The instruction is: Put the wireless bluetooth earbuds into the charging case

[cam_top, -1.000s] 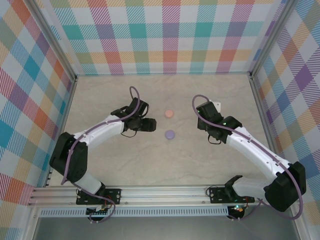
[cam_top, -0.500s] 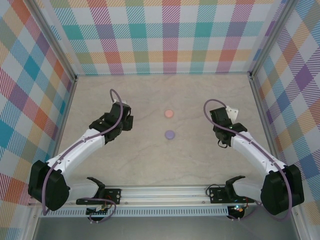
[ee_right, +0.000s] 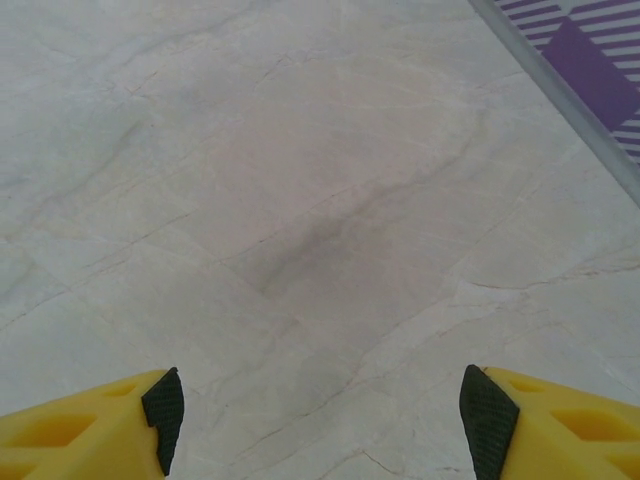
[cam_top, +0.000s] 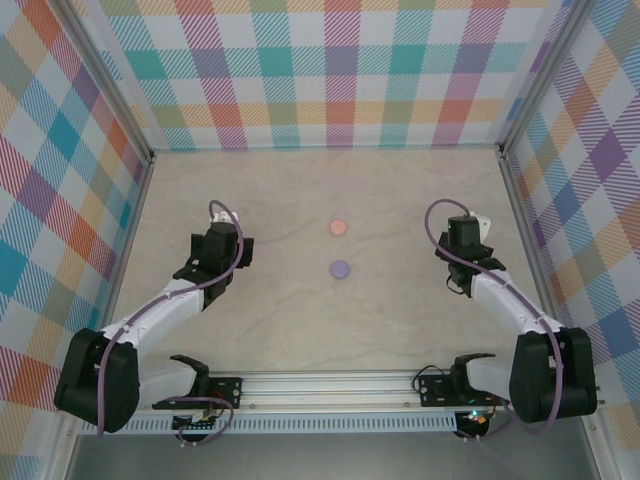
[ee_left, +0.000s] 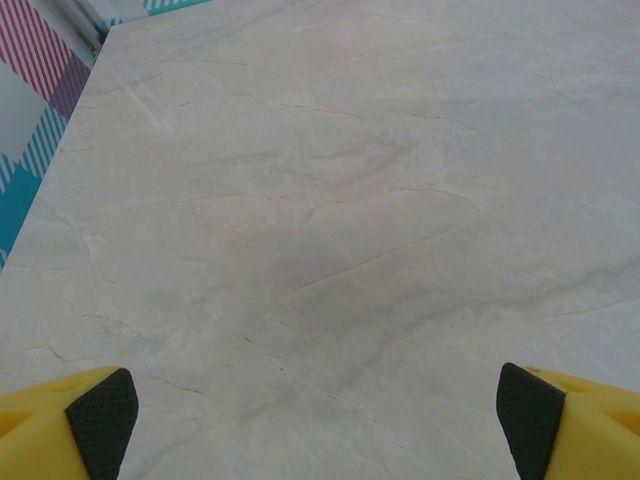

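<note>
View from above of a pale marble counter [cam_top: 300, 320]. A small round purple disc [cam_top: 339, 268] lies near its middle. A matching pink disc [cam_top: 338, 227] lies just beyond it, near but not touching. Both look like shut lids or case parts. The earbuds themselves are too small to make out, so I cannot tell whether they are already seated.

The left claw [cam_top: 224, 243] is well to the left of the purple disc. The right claw [cam_top: 462, 232] is well to its right. In the wrist views, the left claw [ee_left: 315, 430] and the right claw [ee_right: 320, 420] are each spread wide over bare marble, with nothing between the yellow, black-padded fingers.

Neither claw is working on anything, so the step in hand seems to be an approach or a rest. To go on well, one claw should first be centred above the purple disc. It should narrow its spread before it descends, because such a flat piece could easily skid sideways. The other claw should keep away.
</note>
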Available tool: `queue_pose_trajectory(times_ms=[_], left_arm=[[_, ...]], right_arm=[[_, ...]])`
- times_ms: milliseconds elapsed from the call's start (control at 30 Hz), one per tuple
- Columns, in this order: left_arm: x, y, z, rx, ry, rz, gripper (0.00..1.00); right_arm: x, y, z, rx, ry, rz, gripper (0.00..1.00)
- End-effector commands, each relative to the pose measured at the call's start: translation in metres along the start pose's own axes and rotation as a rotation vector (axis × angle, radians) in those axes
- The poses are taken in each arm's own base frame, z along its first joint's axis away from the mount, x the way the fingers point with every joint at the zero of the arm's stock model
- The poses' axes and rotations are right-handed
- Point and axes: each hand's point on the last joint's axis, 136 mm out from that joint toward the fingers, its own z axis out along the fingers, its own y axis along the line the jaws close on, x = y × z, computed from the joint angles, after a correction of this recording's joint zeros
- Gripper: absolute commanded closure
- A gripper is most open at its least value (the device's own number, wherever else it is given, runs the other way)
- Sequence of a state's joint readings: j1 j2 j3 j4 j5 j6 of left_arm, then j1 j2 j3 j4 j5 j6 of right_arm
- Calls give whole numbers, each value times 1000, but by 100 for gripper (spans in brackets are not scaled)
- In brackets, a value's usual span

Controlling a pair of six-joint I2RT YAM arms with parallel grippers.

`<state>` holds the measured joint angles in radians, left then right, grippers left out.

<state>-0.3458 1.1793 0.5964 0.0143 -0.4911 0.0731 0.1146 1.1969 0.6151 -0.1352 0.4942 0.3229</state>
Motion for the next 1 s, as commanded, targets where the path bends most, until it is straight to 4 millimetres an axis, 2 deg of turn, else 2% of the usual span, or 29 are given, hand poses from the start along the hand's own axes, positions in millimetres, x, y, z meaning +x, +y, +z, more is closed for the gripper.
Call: queue_pose_trajectory(times_ms=[0, 167, 533, 700, 733, 800, 967], left_arm=[[-18, 16, 0, -30, -106, -85, 2], [-12, 15, 8, 45, -139, -134, 0], [-9, -5, 23, 273, -270, -183, 0], [-7, -7, 31, 286, -286, -165, 0], [-7, -6, 32, 286, -293, -166, 0], [-6, -4, 34, 288, -287, -180, 0], [0, -6, 41, 304, -277, -187, 0]], right_arm=[[-7, 12, 8, -103, -34, 6, 24], [-9, 19, 10, -200, -79, 29, 22], [-14, 33, 7, -345, -274, -49, 17], [-17, 43, 10, -417, -308, -80, 16], [-25, 46, 8, -433, -343, -82, 16], [-28, 50, 10, -454, -353, -93, 15], [-29, 56, 19, -470, -358, -115, 15]])
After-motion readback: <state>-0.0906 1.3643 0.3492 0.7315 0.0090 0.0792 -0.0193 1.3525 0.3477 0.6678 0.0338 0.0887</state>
